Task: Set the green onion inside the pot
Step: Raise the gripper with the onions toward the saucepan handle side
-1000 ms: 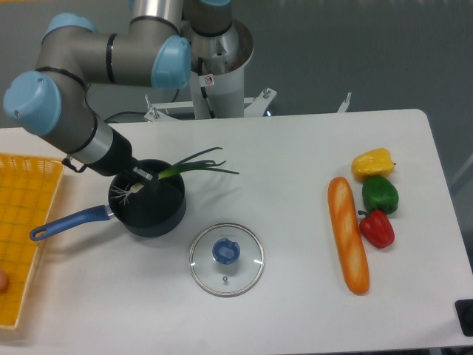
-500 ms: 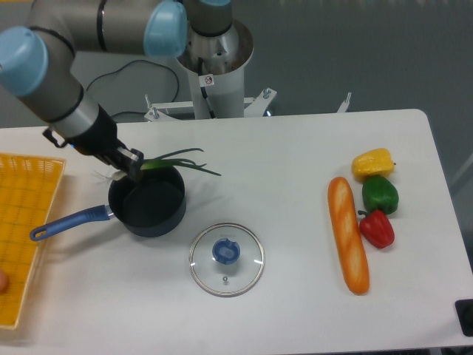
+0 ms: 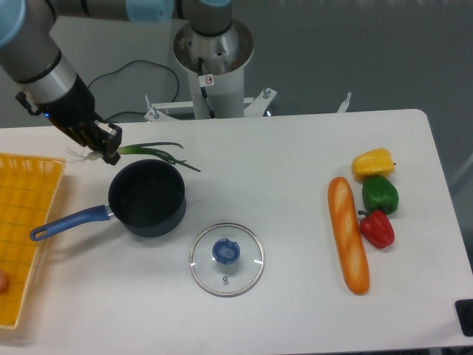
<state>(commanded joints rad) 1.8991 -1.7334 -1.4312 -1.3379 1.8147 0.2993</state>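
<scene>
Holding the onion (image 3: 144, 151) near its white end in my end effector (image 3: 102, 148), I judge it must next come down into the pot (image 3: 148, 198).

Your arm (image 3: 44, 55): grey metal tube links, pale blue plastic joint caps at top left and top centre. Wrist section above gripper turns dark grey to black, with pale ring band. Gripper (image 3: 101, 148): small, black, blocky. Base column (image 3: 212, 70) behind table: silver-white cylinder, wide grey collar on top, small red-and-white sticker on front. Black cable (image 3: 137, 78) loops left of column. Silver mounting brackets with bolts at column foot.
</scene>
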